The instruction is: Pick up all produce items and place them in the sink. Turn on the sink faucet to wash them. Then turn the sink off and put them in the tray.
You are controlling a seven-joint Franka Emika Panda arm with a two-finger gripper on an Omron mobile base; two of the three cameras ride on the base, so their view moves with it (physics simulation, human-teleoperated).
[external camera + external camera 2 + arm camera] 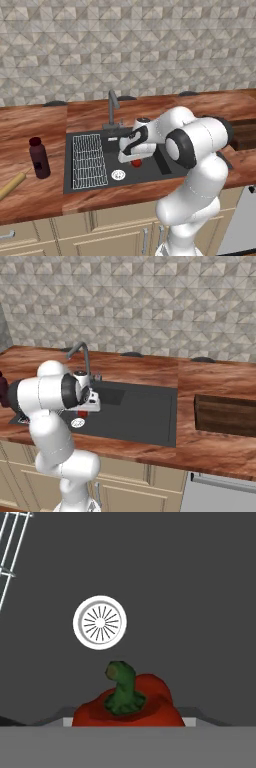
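One red pepper point(129, 704) over sink point(200, 587); claw point(134, 161) seemingly gripping it.

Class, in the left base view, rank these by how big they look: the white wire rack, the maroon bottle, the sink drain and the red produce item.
1. White wire rack.
2. Maroon bottle.
3. Sink drain.
4. Red produce item, though it is partly hidden under the robot's hand, so the last two places are unsure.
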